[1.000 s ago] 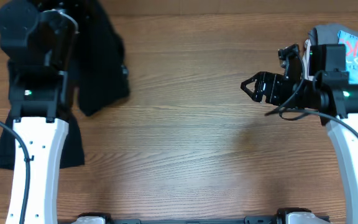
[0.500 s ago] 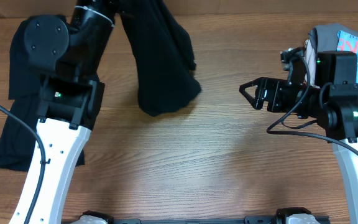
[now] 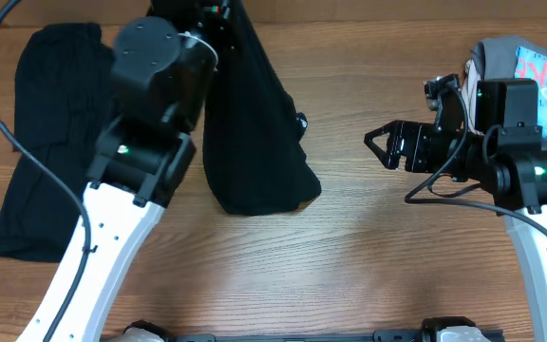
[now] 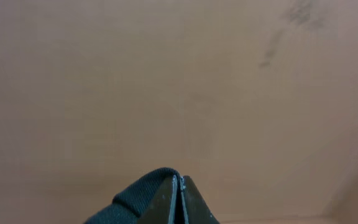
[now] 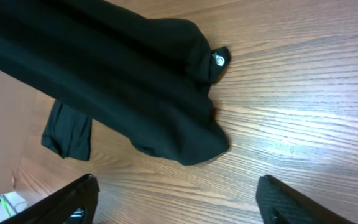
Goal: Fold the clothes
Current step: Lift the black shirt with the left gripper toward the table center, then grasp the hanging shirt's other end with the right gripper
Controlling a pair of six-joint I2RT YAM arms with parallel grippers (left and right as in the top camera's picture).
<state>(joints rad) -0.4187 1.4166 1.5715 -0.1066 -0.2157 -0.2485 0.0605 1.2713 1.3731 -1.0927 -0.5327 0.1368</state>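
Overhead tells me the left arm has swung in from 9 o'clock toward the middle within the last second, carrying the black garment (image 3: 254,142) with it. My left gripper (image 4: 180,194) is clenched on a fold of it up at 12 o'clock, and the cloth hangs down to a loose end above the table (image 3: 368,275) just left of centre. A second black piece (image 3: 41,152) lies at 9 o'clock. The right gripper (image 3: 380,147) waits spread and empty at 3 o'clock. I judge the garment is now placed for spreading flat.
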